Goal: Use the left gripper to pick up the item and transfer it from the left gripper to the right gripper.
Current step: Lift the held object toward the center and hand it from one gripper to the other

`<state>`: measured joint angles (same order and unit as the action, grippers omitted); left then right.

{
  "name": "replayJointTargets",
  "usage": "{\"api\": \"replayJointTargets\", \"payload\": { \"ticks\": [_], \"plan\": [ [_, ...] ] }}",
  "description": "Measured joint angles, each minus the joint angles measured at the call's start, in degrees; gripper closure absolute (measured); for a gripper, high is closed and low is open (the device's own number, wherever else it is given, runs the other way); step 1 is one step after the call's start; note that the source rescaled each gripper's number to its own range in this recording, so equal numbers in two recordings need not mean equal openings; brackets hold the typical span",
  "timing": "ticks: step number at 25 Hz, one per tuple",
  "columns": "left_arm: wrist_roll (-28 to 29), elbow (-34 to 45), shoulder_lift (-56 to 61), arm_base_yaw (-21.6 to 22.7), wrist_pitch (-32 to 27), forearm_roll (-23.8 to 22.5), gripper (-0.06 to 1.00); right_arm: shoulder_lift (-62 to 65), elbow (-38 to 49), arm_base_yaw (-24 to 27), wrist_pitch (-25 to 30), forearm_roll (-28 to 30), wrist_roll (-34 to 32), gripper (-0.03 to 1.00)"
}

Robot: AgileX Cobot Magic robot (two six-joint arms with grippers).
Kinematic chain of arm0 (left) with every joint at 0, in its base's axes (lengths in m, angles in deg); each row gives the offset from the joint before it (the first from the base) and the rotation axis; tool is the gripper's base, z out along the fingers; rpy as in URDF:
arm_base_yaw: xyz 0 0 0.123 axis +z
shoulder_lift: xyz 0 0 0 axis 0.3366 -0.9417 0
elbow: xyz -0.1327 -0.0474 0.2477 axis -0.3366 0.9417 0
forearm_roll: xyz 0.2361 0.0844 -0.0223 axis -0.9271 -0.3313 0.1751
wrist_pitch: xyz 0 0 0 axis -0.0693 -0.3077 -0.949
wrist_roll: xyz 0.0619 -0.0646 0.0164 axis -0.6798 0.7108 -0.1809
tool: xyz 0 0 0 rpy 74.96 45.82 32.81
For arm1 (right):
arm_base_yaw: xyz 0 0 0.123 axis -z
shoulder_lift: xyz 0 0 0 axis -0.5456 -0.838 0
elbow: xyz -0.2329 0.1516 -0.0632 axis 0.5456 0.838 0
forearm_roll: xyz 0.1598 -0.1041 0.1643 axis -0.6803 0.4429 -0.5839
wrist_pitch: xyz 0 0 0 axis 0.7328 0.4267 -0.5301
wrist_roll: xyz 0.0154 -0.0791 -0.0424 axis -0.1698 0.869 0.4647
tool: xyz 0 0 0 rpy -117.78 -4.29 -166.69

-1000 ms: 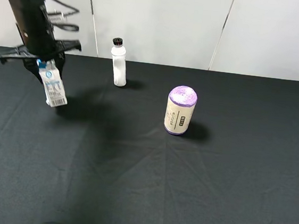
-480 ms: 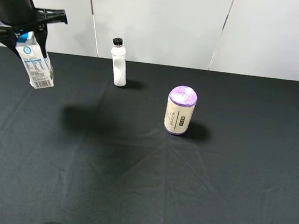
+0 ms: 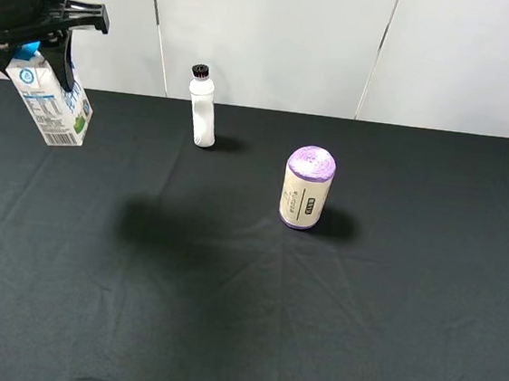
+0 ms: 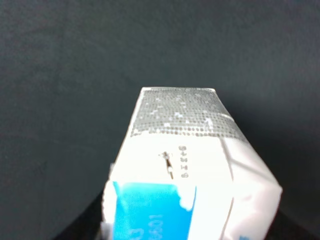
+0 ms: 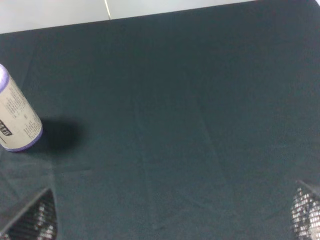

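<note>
The item, a white carton (image 3: pixel 50 104) with blue print and a green spot, hangs tilted high above the table's far left corner. My left gripper (image 3: pixel 35 43) is shut on its gabled top. In the left wrist view the carton (image 4: pixel 185 160) fills the lower middle, its silver-grey end pointing away over the black cloth; the fingers are hidden. My right gripper (image 5: pixel 172 217) is out of the exterior high view. Its wrist view shows only two mesh-patterned fingertips (image 5: pixel 37 220) far apart at the lower corners, open and empty above the cloth.
A white bottle with a black cap (image 3: pixel 204 108) stands at the back of the black table (image 3: pixel 241 317). A purple-topped cylindrical roll (image 3: pixel 307 188) stands near the middle; it also shows in the right wrist view (image 5: pixel 15 120). White wall panels stand behind.
My left arm has lifted the carton up and to the left, away from the table. In the last half second it shifted only slightly, and its shadow drifted right.
</note>
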<state>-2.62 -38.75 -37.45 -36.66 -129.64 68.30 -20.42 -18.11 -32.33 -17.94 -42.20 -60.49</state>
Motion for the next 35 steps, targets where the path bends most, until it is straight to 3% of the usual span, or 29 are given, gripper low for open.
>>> {"api": "replayJointTargets", "payload": {
  "ticks": [5,14,22,29,35],
  "plan": [
    [-4.85,3.98,2.86,-2.61,2.19,3.41,0.94,0.0,0.0,0.0,0.0,0.0,0.0,-0.03],
    [-21.35,9.9,3.28,-5.54,10.32,25.89,0.94,0.0,0.0,0.0,0.0,0.0,0.0,-0.03],
    [-37.9,10.67,3.35,-5.82,8.99,41.62,0.94,0.0,0.0,0.0,0.0,0.0,0.0,-0.03],
    [-52.46,10.67,3.35,-5.82,2.77,49.73,0.94,0.0,0.0,0.0,0.0,0.0,0.0,-0.03],
    [-56.43,10.67,3.35,-5.82,1.17,52.02,0.94,0.0,0.0,0.0,0.0,0.0,0.0,-0.03]
  ]
}}
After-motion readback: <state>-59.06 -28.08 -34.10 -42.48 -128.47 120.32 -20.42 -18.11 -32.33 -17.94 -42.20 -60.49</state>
